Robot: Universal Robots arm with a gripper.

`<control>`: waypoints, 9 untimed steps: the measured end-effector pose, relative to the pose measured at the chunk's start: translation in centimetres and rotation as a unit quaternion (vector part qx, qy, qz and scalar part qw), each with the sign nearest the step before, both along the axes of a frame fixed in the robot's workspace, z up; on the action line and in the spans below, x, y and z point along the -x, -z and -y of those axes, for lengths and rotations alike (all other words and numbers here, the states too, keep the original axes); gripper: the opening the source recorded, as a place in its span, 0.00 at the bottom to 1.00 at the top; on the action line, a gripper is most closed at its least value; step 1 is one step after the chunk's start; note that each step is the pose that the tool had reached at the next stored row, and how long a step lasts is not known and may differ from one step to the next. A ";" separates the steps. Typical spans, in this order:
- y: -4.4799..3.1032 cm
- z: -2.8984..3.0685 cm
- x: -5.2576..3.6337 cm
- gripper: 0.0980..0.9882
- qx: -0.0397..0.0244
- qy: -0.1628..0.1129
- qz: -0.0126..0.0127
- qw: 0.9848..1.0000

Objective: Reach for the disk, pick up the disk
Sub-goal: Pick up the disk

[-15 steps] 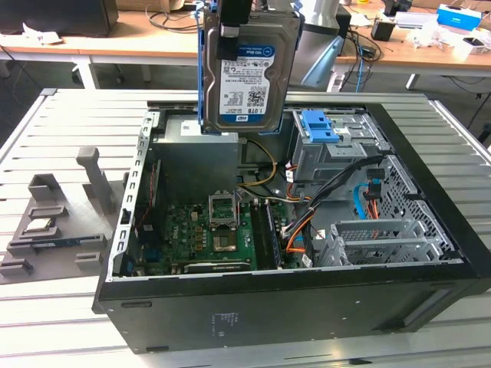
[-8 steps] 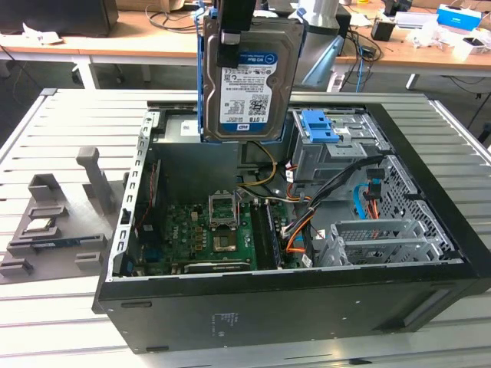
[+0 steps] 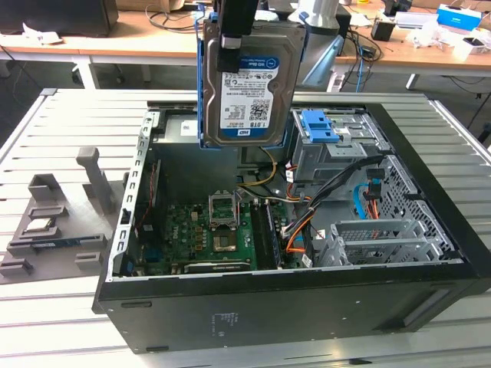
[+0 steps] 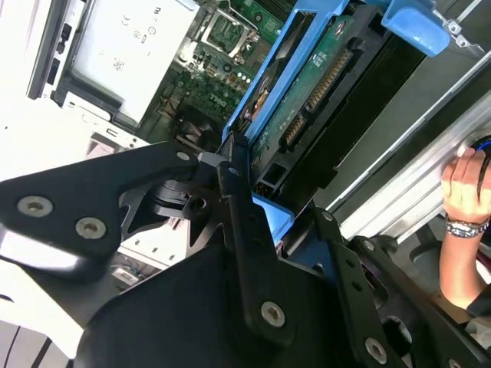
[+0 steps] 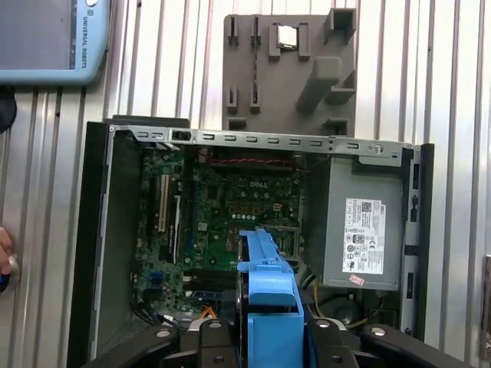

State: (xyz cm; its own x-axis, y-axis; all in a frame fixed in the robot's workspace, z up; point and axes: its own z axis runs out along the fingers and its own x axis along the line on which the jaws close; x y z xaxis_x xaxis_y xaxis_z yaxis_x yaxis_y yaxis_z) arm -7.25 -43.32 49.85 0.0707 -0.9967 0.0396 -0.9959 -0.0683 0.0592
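The disk [image 3: 249, 84] hangs upright in the air above the open computer case [image 3: 307, 291], its white-and-blue label facing the exterior camera and a blue bracket along its side. My gripper [image 3: 231, 37] is shut on its top edge. In the second wrist view the disk's green circuit-board side [image 4: 311, 80] and blue bracket [image 4: 265, 84] run away from the black fingers [image 4: 238, 199] clamped on it. In the first wrist view the blue bracket [image 5: 268, 299] sticks out between the fingers [image 5: 219, 341], high over the motherboard.
Inside the case lie the motherboard [image 3: 211, 230], loose cables [image 3: 307, 215], a blue latch on a grey metal cage [image 3: 319, 126] and a power supply [image 5: 362, 230]. A grey fixture [image 3: 57, 222] holding a small chip stands on the slatted table. A person's hand [image 4: 465, 184] rests nearby.
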 end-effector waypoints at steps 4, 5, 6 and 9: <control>0.01 0.48 0.00 0.30 0.002 0.000 0.000 1.000; 0.01 0.66 0.00 0.30 0.002 0.000 0.000 1.000; 0.01 0.81 0.00 0.30 0.003 0.000 0.000 1.000; 0.02 1.09 0.00 0.30 0.004 0.000 0.000 1.000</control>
State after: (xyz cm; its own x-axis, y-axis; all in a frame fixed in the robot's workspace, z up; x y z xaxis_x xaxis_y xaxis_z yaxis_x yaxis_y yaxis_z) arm -7.25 -44.41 49.83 0.0708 -0.9963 0.0479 -0.9959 -0.0679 0.0598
